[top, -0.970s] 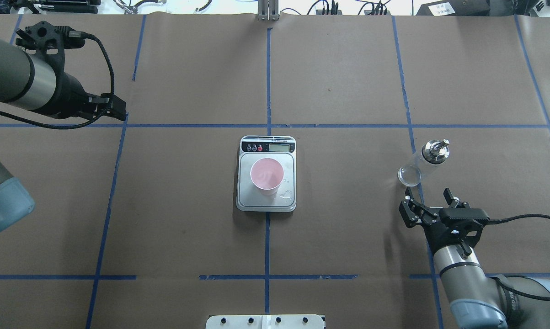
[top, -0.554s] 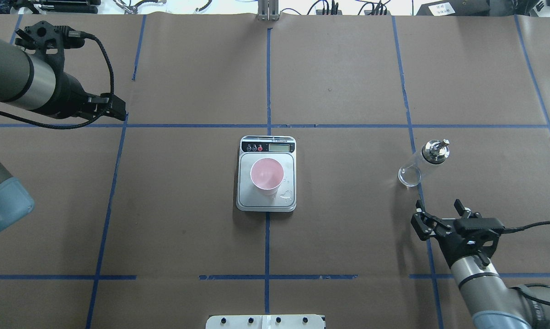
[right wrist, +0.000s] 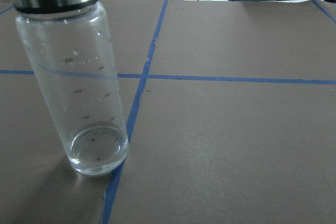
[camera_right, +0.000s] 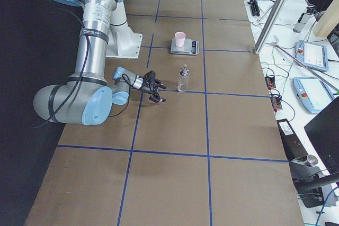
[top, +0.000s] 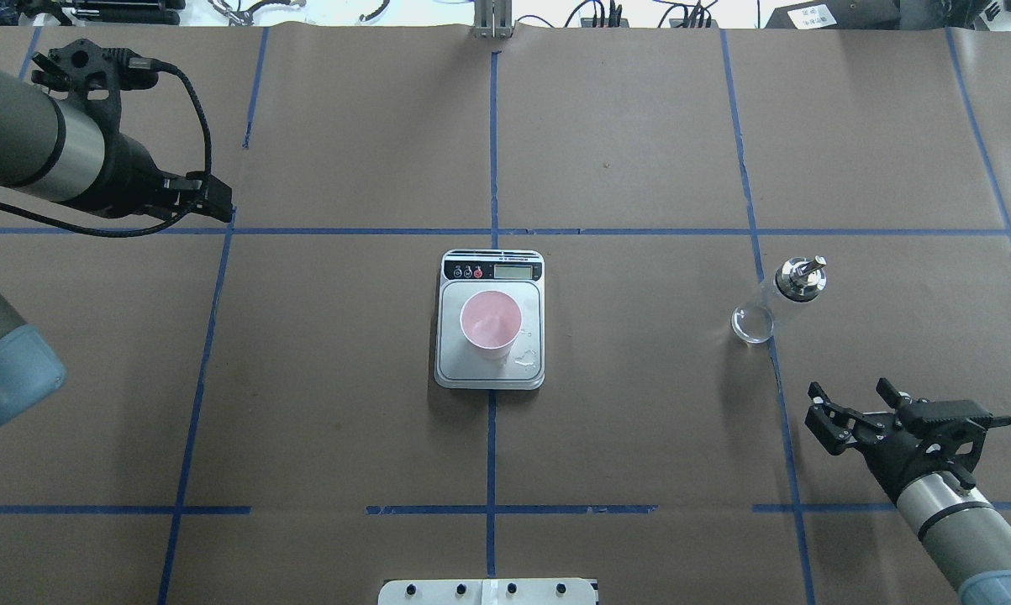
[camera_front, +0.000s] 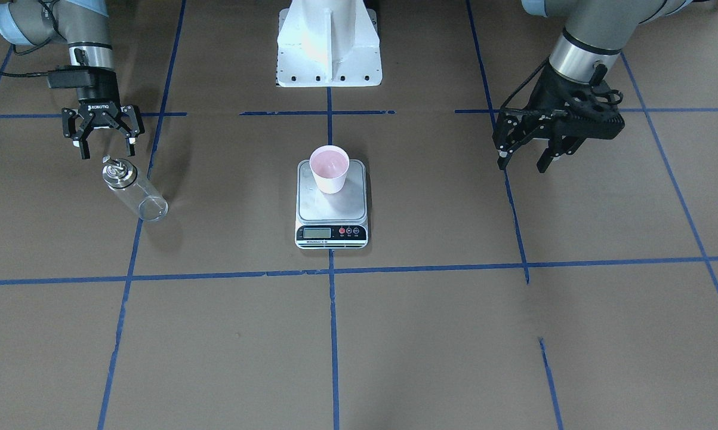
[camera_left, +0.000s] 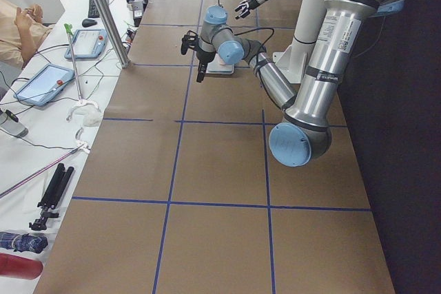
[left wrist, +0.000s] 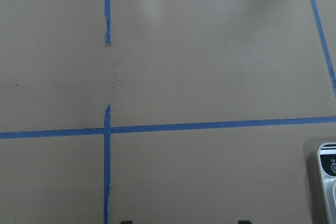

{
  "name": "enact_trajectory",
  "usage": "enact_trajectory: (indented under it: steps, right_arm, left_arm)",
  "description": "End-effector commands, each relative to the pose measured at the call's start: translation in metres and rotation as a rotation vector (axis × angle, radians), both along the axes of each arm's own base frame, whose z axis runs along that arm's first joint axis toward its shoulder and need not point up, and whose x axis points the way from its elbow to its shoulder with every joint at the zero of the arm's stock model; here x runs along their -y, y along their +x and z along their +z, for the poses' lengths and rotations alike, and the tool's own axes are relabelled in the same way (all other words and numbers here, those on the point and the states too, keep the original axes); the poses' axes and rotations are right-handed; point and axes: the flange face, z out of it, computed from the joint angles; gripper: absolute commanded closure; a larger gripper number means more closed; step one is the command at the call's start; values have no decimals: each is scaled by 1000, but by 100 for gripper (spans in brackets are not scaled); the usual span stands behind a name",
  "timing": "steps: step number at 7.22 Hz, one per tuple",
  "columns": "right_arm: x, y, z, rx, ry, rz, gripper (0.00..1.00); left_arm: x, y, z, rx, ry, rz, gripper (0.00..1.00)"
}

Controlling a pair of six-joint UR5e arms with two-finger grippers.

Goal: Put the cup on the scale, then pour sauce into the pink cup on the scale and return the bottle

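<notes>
The pink cup (top: 490,319) stands upright on the scale (top: 450,365), also in the front-facing view (camera_front: 329,168). The glass bottle (top: 776,298) with its metal spout cap stands upright on the table at the right, free of any gripper. It looks nearly empty in the right wrist view (right wrist: 73,82). I cannot make out the clear sauce in the cup. My right gripper (top: 848,397) is open and empty, well back from the bottle on the robot's side. My left gripper (camera_front: 521,166) is open and empty, raised over the table's left part.
A few clear droplets lie on the scale's platform (top: 526,361) beside the cup. The robot's white base plate (camera_front: 329,54) sits at the table's near edge. Blue tape lines cross the brown table. Tablets and cables lie on the side benches (camera_right: 312,56).
My right gripper has drawn back from the bottle toward the robot and to the right, staying open. The bottle, cup, scale and left arm have not moved.
</notes>
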Motion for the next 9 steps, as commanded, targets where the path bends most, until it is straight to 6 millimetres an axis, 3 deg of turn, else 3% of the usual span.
enact_trajectory:
  steps: [1,5,8,9]
  right_arm:
    - [-1,2,4,-41,6,-33,0]
    - [12,19,25,-107,-19,-37,0]
    - [23,29,28,-131,-21,-32,0]
    - [28,38,44,-109,-16,-42,0]
  left_arm:
    - [1,1,2,3,-1,2,27]
    - [4,4,6,18,21,18,27]
    - [10,5,17,57,63,63,27]
    - [13,7,24,67,53,66,27]
